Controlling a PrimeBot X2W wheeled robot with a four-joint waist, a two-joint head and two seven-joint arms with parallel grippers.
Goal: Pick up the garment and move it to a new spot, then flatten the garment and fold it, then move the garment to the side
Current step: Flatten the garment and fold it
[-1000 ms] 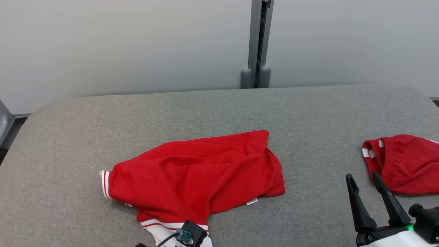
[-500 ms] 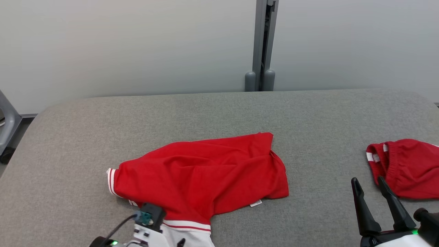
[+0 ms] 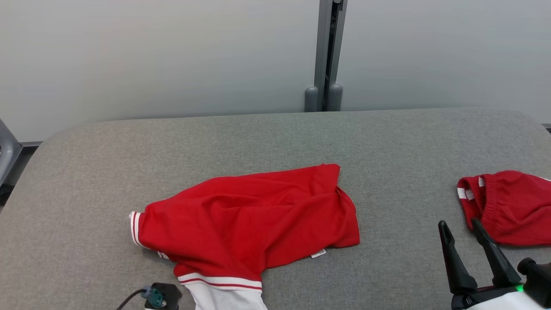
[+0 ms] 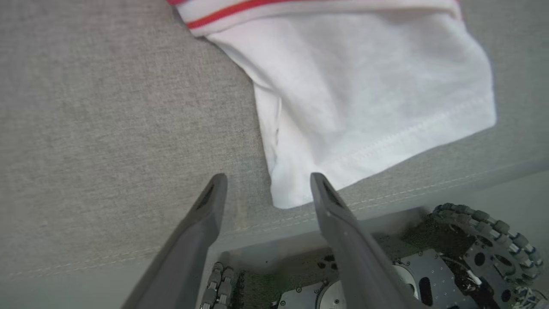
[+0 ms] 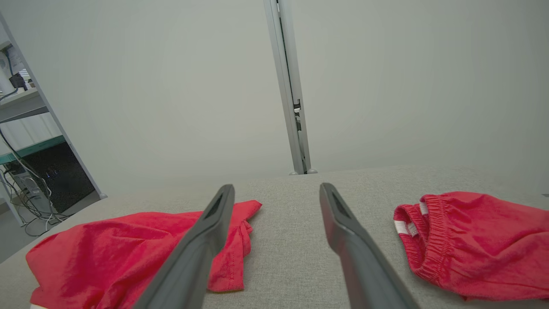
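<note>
At the near edge of the grey table, the left gripper hangs with its jaws wide and empty. The corner of the shirt's white panel lies just past its fingertips; I cannot tell whether they touch it. The shirt lies crumpled near the middle of the table. Its body is red and creased, with a white-striped cuff at the left, a red-and-white band above the white panel, and a small label at its right hem. The right gripper hovers at the near right, its jaws also wide and empty. Just beyond it lies a pair of red shorts. Half a second ago the left wrist sat over the white panel; it has since drawn back and to the left, off the cloth. The shirt lies as it did.
</note>
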